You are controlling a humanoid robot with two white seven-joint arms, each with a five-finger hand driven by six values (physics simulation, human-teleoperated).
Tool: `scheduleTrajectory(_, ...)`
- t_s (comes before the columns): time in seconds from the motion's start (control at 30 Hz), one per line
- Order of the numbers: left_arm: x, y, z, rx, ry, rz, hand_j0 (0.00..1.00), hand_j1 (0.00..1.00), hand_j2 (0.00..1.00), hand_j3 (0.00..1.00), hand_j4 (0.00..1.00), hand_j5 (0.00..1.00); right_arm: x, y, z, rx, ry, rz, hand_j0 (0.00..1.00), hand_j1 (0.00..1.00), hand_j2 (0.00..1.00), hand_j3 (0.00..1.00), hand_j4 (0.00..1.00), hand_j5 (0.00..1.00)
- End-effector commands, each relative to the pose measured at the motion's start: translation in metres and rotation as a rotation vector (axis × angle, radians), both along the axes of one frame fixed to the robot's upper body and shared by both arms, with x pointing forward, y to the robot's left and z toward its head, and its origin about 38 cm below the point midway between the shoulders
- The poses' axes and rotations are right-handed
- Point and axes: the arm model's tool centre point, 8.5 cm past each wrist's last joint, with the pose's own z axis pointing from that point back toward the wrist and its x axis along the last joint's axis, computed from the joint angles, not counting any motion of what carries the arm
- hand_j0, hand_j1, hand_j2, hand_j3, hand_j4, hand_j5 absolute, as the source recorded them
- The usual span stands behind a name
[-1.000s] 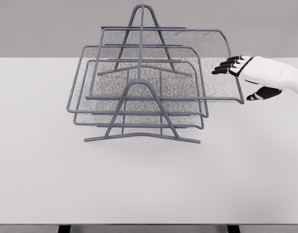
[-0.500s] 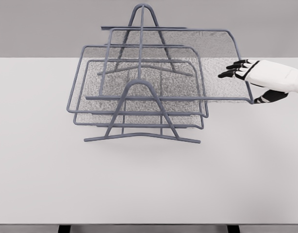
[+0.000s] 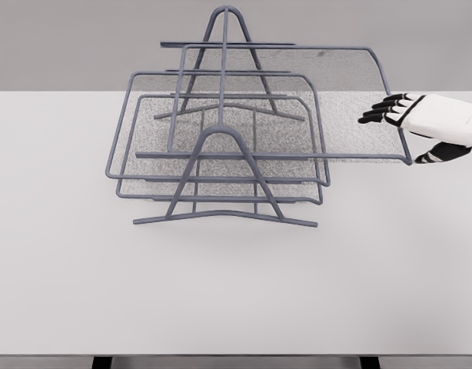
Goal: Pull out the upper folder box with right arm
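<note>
The upper folder box (image 3: pixel 340 81) is a grey wire-mesh tray, the top tier of a grey wire rack (image 3: pixel 222 137) on the white table (image 3: pixel 236 292). It sticks out well to the right of the rack. My right hand (image 3: pixel 403 135) comes in from the right edge and is shut on the tray's right rim, with its black-tipped fingers (image 3: pixel 380 112) over the mesh and its thumb (image 3: pixel 434 156) below the rim. The left arm does not show.
Two more mesh trays sit in the rack below, the middle one (image 3: pixel 144 108) and the lowest one (image 3: pixel 155 187), both pushed in. The rack's feet (image 3: pixel 221 215) rest on the table left of centre. Bare tabletop lies in front and to the right.
My right hand has moved to the right with the upper tray's rim in it. The tray has slid further out of the rack, while the rack and lower trays stayed put.
</note>
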Motion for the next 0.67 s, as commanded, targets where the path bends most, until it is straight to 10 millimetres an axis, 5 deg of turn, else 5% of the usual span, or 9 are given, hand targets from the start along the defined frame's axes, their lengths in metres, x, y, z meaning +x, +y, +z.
scheduleTrajectory(0.0,0.000,0.000,0.000,0.000,0.000,0.001,1.00,1.00,1.00,1.00,1.00,1.00,-0.001,-0.003,0.002,0.000,0.000,-0.007,1.00,1.00,1.00,1.00,1.00,1.00)
scheduleTrajectory(0.63,0.000,0.000,0.000,0.000,0.000,0.001,1.00,1.00,1.00,1.00,1.00,1.00,-0.002,-0.021,0.037,0.084,-0.049,-0.045,1.00,1.00,1.00,1.00,1.00,1.00)
